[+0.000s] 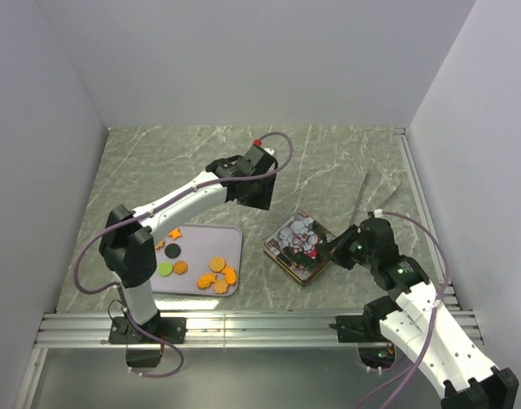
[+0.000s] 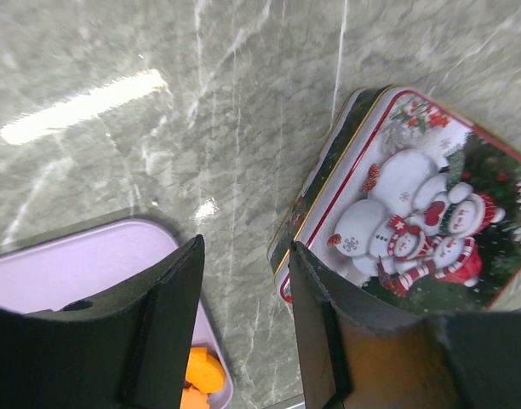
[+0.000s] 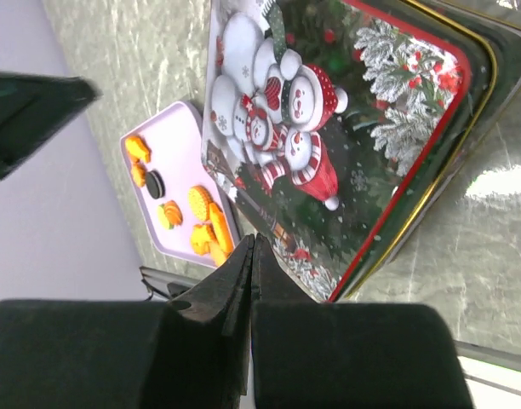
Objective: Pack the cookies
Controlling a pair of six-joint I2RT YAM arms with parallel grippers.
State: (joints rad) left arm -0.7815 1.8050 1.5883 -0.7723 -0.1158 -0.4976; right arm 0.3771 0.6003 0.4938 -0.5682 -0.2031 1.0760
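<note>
The cookies (image 1: 216,274) lie on a lilac tray (image 1: 201,239) at the front left: several orange rounds, a black disc (image 1: 172,250) and a green one (image 1: 165,269). A closed tin with a snowman lid (image 1: 299,247) sits right of the tray. My left gripper (image 1: 254,189) hangs open and empty above the gap between tray and tin; its wrist view shows the tin (image 2: 414,204), the tray corner (image 2: 82,264) and orange cookies (image 2: 201,371) past the gripper (image 2: 243,247). My right gripper (image 1: 330,249) is shut and empty at the tin's right edge, its tip (image 3: 254,239) over the lid (image 3: 329,128). Cookies (image 3: 201,204) show beyond.
White walls enclose the marbled table on three sides. A metal rail (image 1: 260,328) runs along the near edge by the arm bases. A metal strip (image 1: 418,196) borders the right side.
</note>
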